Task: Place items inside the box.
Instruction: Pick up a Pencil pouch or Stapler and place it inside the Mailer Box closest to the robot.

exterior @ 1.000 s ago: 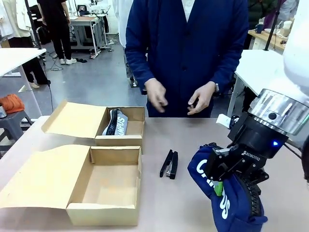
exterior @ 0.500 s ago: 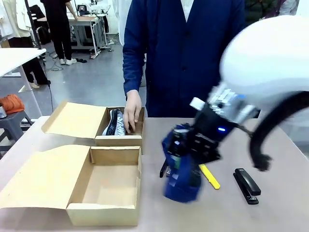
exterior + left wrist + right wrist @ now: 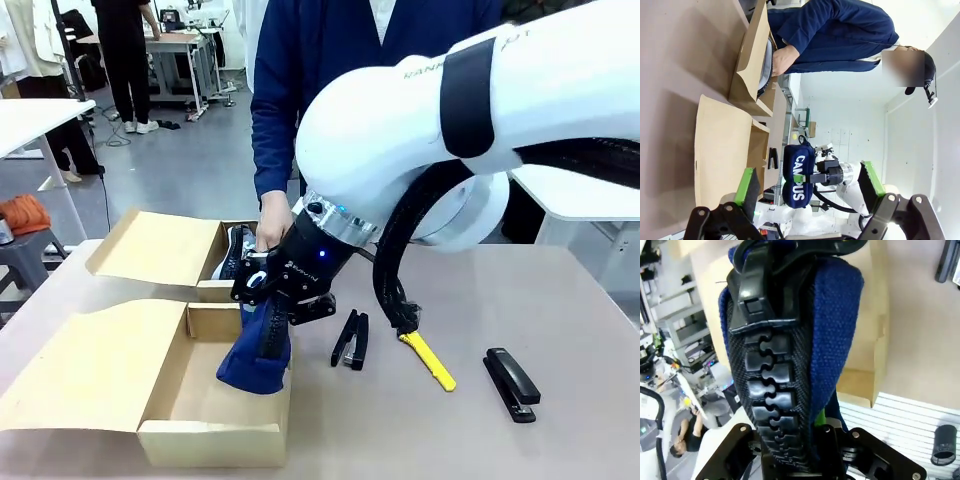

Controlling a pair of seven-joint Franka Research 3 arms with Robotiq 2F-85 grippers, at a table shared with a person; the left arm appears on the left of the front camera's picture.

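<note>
Clenching the navy fabric zip pouch (image 3: pixel 245 372) in my right gripper (image 3: pixel 270 340), I'm dangling it over the nearer open cardboard box (image 3: pixel 210 445); lowering and releasing should follow. Left gripper (image 3: pixel 808 182) is gaping, empty.

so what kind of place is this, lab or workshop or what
Probably a workshop used as a robot lab: a white robot arm shares a table with a person, and behind them stand a bench with what looks like a sewing machine and another white worktable.
</note>
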